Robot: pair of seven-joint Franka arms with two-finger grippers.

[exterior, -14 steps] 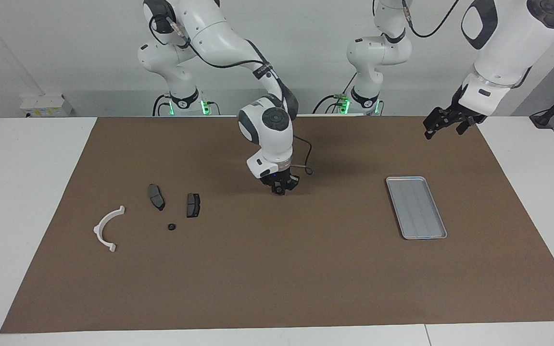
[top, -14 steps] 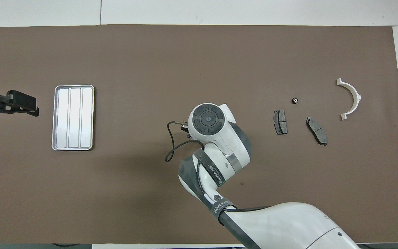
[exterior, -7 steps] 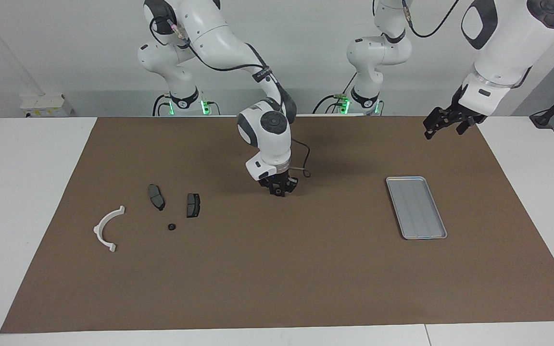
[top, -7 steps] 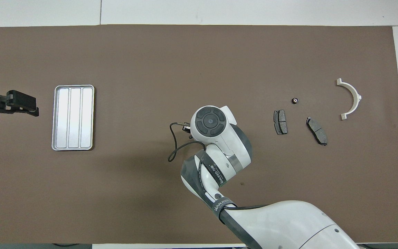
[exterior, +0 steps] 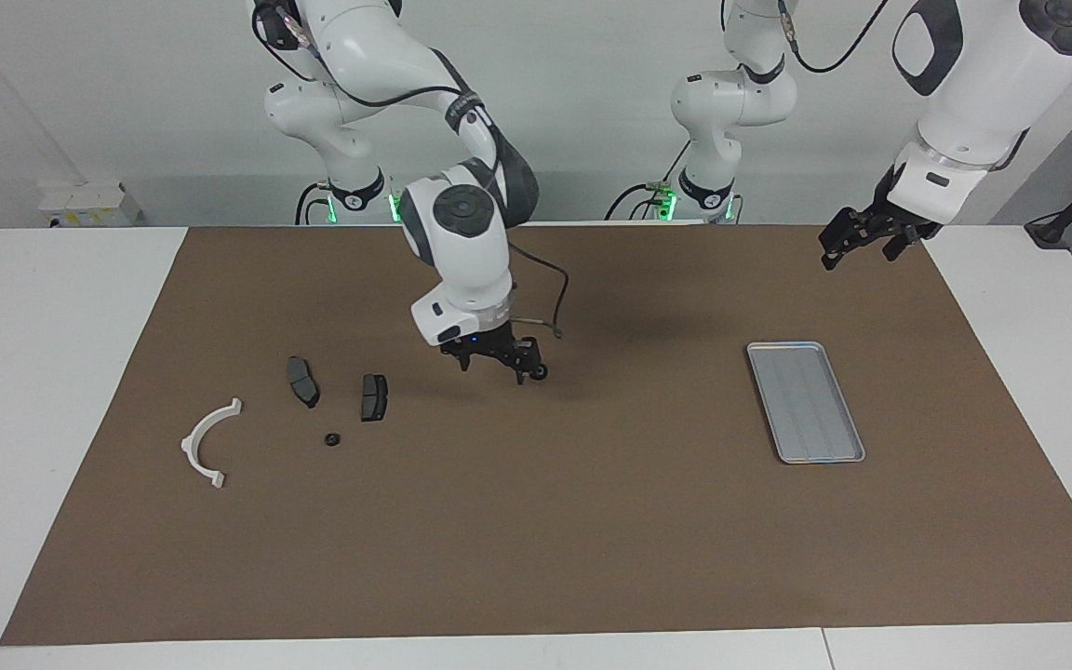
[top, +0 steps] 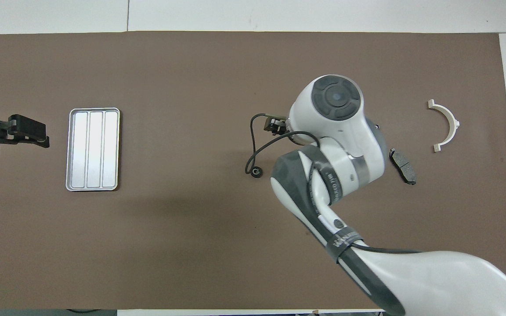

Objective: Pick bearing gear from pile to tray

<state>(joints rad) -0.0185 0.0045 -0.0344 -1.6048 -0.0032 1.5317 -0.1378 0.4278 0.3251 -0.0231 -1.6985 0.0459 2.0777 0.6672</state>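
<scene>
Overhead view — bearing gear [top: 257, 172] on mat [top: 191, 241]

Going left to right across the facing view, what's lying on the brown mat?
white arc bracket → brake pad → small black round piece → second brake pad → silver tray

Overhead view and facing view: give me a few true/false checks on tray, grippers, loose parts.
1. The tray has nothing in it. True.
2. The left gripper holds a brake pad. False: it hangs empty at the tray's end of the table, waiting.
3. A small black round piece lies on the mat mid-table, outside the tray. True.
4. The right gripper is over the tray. False: it is over the mat, between that round piece and the brake pad.
5. The white arc bracket lies in the tray. False: it lies on the mat at the right arm's end.
</scene>
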